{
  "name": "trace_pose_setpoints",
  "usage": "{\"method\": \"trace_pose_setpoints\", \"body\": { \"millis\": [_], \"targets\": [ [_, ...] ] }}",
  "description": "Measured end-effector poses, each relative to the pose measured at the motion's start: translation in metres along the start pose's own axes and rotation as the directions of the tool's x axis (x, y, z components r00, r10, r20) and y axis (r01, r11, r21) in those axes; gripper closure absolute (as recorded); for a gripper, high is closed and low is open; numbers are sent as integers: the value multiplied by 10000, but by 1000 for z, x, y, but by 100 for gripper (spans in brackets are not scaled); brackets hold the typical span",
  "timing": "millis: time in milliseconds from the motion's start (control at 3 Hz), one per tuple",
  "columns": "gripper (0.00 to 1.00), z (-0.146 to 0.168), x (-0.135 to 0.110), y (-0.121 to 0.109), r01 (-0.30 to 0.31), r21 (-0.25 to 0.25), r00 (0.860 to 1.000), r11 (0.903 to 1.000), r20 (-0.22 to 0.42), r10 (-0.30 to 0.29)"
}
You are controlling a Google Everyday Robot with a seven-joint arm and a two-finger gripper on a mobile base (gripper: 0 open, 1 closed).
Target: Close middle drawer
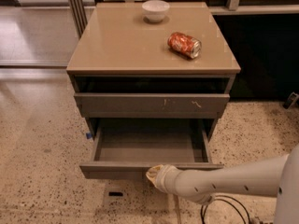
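Observation:
The middle drawer (112, 170) is a wide, shallow grey-brown drawer with a plain front. It stands pulled well out of the cabinet (126, 45), showing its flat grey empty inside. My gripper (154, 174), cream at its tip on a white arm coming from the lower right, sits against the middle of the drawer's front edge. Just above, a similar drawer front (149, 105) with small yellowish scratch marks is nearly flush with the cabinet.
A red crushed can (184, 45) lies on its side on the cabinet top, and a white bowl (155, 10) stands at the back. Speckled floor surrounds the cabinet. A black cable (219, 204) lies under my arm. A dark wall is at the right.

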State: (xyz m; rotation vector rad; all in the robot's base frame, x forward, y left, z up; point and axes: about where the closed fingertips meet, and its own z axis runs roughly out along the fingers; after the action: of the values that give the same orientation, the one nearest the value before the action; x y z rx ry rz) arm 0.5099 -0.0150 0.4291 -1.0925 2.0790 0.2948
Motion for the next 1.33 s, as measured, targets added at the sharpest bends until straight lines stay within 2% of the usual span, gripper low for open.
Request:
{"method": "trace_pose_setpoints", "body": {
  "millis": [333,667,1333],
  "targets": [
    [100,17,-13,-24,-421,384,9984,9984,400,405],
    [100,17,-13,-24,-420,384,9984,9984,400,405],
    [100,30,-23,-57,-750,659,9953,9950,664,707]
  ]
}}
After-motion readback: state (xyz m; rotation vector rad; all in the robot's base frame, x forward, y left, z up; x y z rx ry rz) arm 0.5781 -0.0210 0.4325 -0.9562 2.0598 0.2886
